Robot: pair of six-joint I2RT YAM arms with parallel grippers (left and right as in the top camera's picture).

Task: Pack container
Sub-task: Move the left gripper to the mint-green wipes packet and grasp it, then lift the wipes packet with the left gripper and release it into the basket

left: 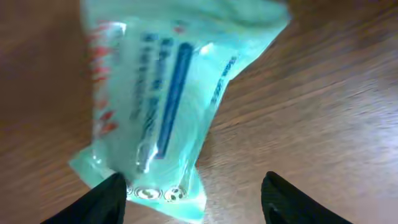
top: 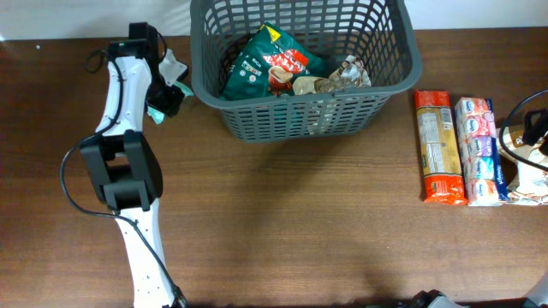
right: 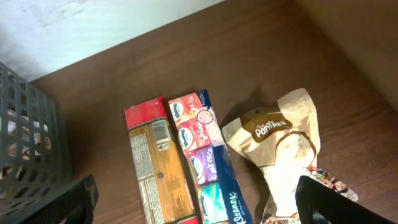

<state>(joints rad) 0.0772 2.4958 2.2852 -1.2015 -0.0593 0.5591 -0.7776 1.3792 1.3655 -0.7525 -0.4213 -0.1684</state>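
The dark grey slotted container (top: 394,64) stands at the back centre; its wall also shows in the right wrist view (right: 25,143). Inside lie a green snack bag (top: 270,64) and a beige crumpled packet (top: 338,77). My left gripper (left: 193,199) is open just above the table, its jaws astride the lower end of a pale teal packet (left: 161,93). The left finger touches the packet's corner. In the overhead view this gripper (top: 167,92) is by the container's left wall. My right gripper (right: 199,208) is open and empty, high above the packets at the right.
Right of the container lie a long orange and red packet (top: 438,145) (right: 155,168), a Kleenex tissue multipack (top: 478,150) (right: 202,155) and a beige Pantree bag (right: 280,149) (top: 531,184). The right arm (top: 535,128) is at the table's right edge.
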